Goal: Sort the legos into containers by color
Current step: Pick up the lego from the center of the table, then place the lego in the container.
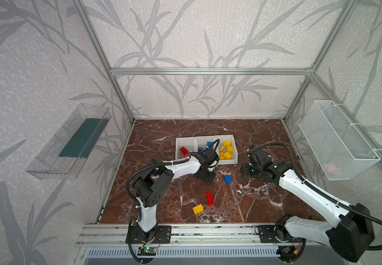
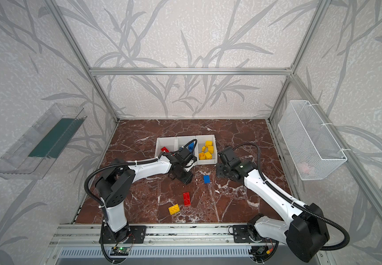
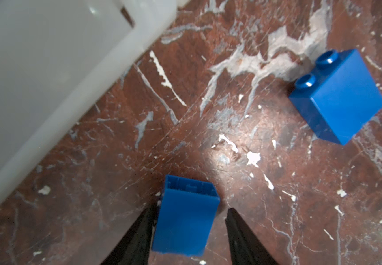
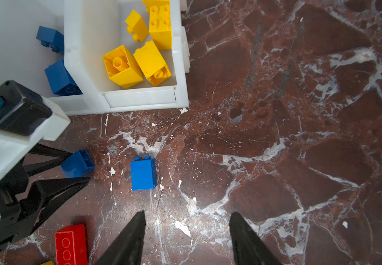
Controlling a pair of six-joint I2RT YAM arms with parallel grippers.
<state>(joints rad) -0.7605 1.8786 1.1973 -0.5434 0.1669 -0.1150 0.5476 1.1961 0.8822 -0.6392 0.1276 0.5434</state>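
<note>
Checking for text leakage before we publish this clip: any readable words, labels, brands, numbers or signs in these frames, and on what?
No text reads in any view.
Studs on the red brick: any embossing is too blurred to read.
The circuit board on the front rail: markings are too small to read.
The white bins and the wire basket: no labels visible.

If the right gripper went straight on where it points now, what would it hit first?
Probably the bare tabletop; the right gripper aims just beside the loose blue brick, though depth is unclear.
</note>
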